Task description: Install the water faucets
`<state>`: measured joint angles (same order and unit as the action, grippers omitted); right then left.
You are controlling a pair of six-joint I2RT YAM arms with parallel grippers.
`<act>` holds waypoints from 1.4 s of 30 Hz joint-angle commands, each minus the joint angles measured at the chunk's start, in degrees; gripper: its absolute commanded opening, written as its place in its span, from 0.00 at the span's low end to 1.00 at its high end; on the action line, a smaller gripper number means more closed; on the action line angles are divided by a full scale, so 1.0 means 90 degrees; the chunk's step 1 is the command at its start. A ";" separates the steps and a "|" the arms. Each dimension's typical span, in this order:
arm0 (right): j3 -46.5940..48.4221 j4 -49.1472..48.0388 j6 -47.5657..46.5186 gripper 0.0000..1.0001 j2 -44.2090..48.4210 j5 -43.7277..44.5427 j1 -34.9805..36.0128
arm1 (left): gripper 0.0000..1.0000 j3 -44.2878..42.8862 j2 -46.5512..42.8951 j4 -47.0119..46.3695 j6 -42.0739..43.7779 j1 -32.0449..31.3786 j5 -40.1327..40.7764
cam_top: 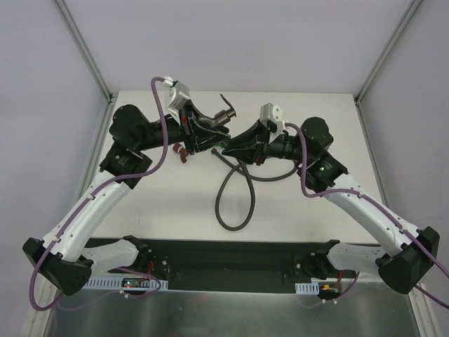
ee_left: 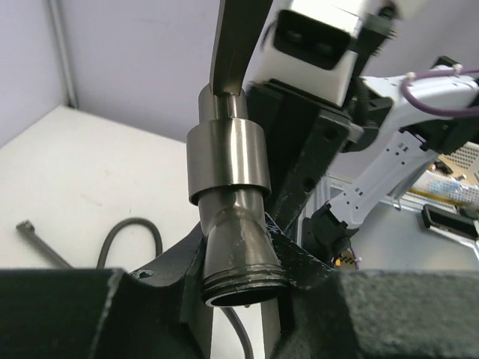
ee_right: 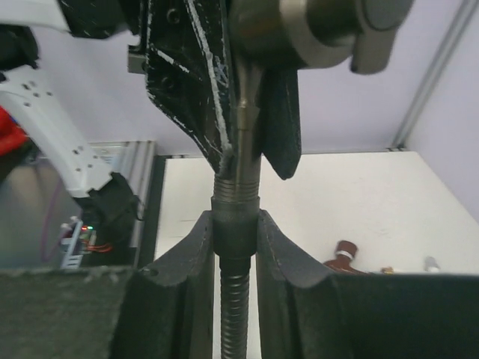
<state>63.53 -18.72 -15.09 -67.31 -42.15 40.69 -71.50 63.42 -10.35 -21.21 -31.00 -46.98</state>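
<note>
Left gripper (ee_left: 239, 273) clenched on the grey metal faucet (ee_left: 228, 161), raised over the table (cam_top: 316, 210), far centre. Just right of it, right gripper (ee_right: 236, 224) grasps the hose (cam_top: 235, 203) end, its axis pointing at the faucet. Possibly already touching.

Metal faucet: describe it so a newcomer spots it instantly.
At the far middle of the table, the left hand meets the right hand, which grips the hose. The metal faucet is in the left hand. It alone is dull grey-brown metal; the red faucet lies loose nearby.
</note>
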 commanded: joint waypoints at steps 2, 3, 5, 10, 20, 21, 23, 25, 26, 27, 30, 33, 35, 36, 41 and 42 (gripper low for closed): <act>0.0363 -0.1541 0.1626 0.02 -0.0206 -0.1097 -0.0370 | 0.00 0.0337 -0.0103 -0.2042 -0.0619 -0.0002 -0.1616; 0.0344 -0.1678 0.1705 0.02 -0.0245 -0.1146 -0.0399 | 0.00 0.0357 -0.0074 -0.2121 -0.0680 -0.0002 -0.1596; 0.0334 -0.2030 0.2203 0.02 -0.0314 -0.1156 -0.0458 | 0.00 0.0367 -0.0035 -0.2131 -0.0748 -0.0012 -0.1392; 0.0305 -0.2343 0.2604 0.02 -0.0344 -0.0991 -0.0468 | 0.00 0.0678 -0.0142 -0.2131 -0.0573 -0.0022 -0.0708; 0.0334 -0.3719 0.4078 0.02 -0.0802 -0.0981 -0.0497 | 0.00 0.1245 -0.0181 -0.3575 -0.0914 -0.0139 -0.1039; 0.0344 -0.4059 0.4466 0.02 -0.0861 -0.1010 -0.0526 | 0.00 0.1265 -0.0162 -0.3693 -0.0924 -0.0149 -0.1127; 0.0392 -0.4432 0.4887 0.02 -0.1036 -0.1039 -0.0595 | 0.00 0.1294 -0.0162 -0.3791 -0.0934 -0.0178 -0.1195; 0.0412 -0.5086 0.5578 0.02 -0.1212 -0.1020 -0.0692 | 0.00 0.1421 -0.0181 -0.4025 -0.0915 -0.0217 -0.1177; 0.0422 -0.5310 0.5796 0.02 -0.1271 -0.1010 -0.0712 | 0.00 0.1480 -0.0191 -0.4132 -0.0905 -0.0227 -0.1147; 0.0432 -0.5728 0.6001 0.02 -0.1397 -0.0981 -0.0731 | 0.00 0.1596 -0.0210 -0.4394 -0.0905 -0.0237 -0.1128; 0.0510 -0.6180 0.6578 0.02 -0.1583 -0.0922 -0.0780 | 0.00 0.1724 -0.0191 -0.4640 -0.0856 -0.0344 -0.1137; 0.0539 -0.6493 0.6901 0.02 -0.1700 -0.0834 -0.0810 | 0.00 0.1860 -0.0162 -0.4943 -0.0739 -0.0481 -0.1118; 0.0549 -0.6494 0.6940 0.02 -0.1691 -0.0825 -0.0820 | 0.00 0.1929 -0.0142 -0.5158 -0.0700 -0.0539 -0.1118; 0.0530 -0.6494 0.6941 0.02 -0.1691 -0.0815 -0.0820 | 0.00 0.1997 -0.0132 -0.5246 -0.0709 -0.0539 -0.1098; 0.0500 -0.6504 0.6950 0.02 -0.1642 -0.0746 -0.0859 | 0.00 0.2115 -0.0103 -0.5539 -0.0885 -0.0549 -0.0943; 0.0481 -0.6485 0.6950 0.02 -0.1642 -0.0746 -0.0868 | 0.00 0.2125 -0.0084 -0.5569 -0.0905 -0.0549 -0.0903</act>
<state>63.66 -71.94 43.13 -83.00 -61.60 34.50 -54.48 62.11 -58.22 -28.23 -33.36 -45.74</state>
